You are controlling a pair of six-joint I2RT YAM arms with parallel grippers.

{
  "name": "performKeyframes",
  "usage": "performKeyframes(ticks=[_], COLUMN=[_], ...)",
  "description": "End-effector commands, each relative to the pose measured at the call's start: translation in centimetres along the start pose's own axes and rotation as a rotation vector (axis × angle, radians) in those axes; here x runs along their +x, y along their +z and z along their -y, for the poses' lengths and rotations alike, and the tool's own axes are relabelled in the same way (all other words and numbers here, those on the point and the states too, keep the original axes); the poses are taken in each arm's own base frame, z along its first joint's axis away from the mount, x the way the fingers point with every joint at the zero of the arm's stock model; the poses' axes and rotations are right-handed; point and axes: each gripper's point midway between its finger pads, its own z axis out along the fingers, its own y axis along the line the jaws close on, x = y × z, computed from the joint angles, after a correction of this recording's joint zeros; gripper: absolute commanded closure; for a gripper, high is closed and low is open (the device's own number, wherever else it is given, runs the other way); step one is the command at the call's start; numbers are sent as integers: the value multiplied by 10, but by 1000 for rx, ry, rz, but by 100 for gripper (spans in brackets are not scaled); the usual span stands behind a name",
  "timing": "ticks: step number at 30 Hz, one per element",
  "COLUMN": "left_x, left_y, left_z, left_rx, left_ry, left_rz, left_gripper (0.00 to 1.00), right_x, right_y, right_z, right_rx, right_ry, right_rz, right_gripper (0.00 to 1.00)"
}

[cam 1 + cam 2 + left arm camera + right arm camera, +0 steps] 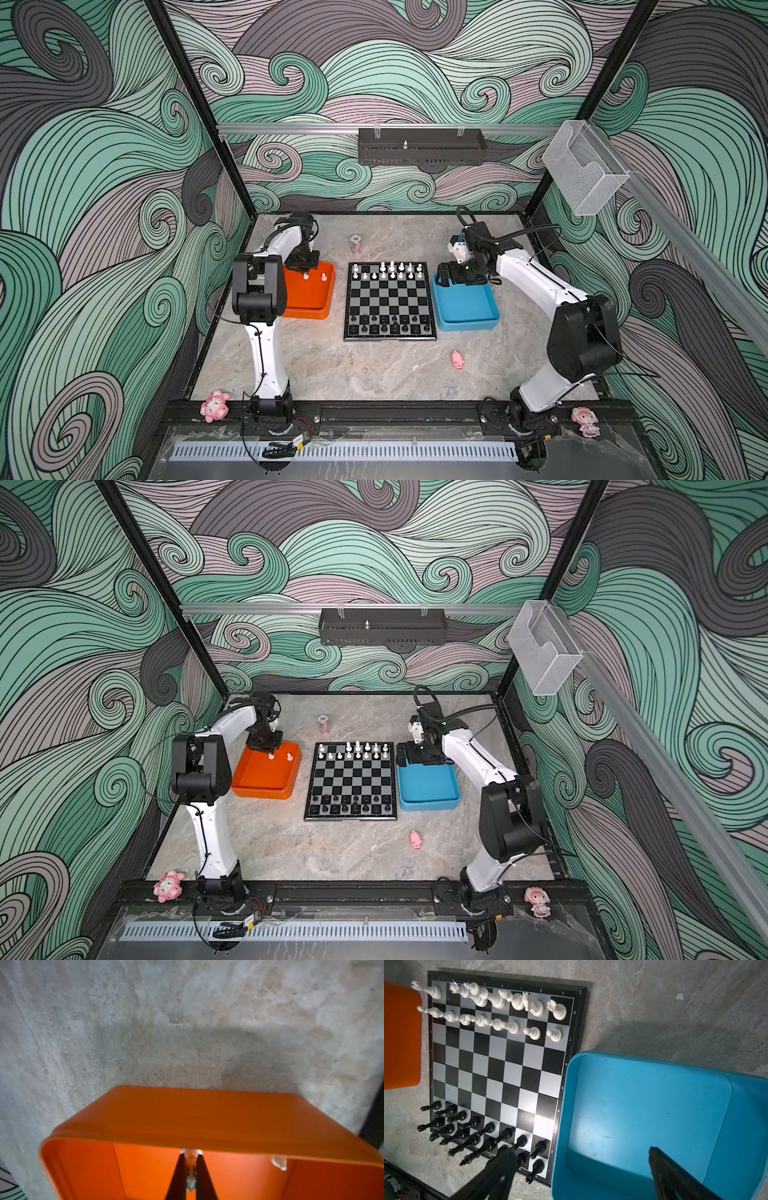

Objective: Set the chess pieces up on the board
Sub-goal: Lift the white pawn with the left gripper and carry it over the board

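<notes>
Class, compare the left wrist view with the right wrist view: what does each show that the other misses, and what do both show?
Only the left wrist view: the left gripper shut on a small white plastic chess piece inside the orange plastic tray, another white piece nearby. Only the right wrist view: the black-and-grey chessboard, its white chessmen and black chessmen, the blue plastic tray, the open right gripper. Both: the orange tray and the marbled grey tabletop.
</notes>
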Motion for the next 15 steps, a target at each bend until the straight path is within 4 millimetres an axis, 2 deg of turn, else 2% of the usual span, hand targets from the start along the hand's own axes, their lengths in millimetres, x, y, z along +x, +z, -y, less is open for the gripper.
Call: performKeyframes(ticks=[1,8,12,15], left_x=[10,18,15,9], left_y=[-27,-56,-78,-89], left_z=[-2,13,35,61], left_rx=[-37,-73,-98,-85], left_ry=[3,63,107,128], left_rz=[-6,18,55,72], left_gripper=[98,98,99,99], right_x=[-2,2,3,3], right_y=[-16,-20,-22,-23], right_z=[-5,-5,-4,-4], right_rx=[-15,-14,-14,-14], right_ry=[-14,-14,-9,-9], right_rz=[31,40,44,47], right_gripper=[1,1,1,1])
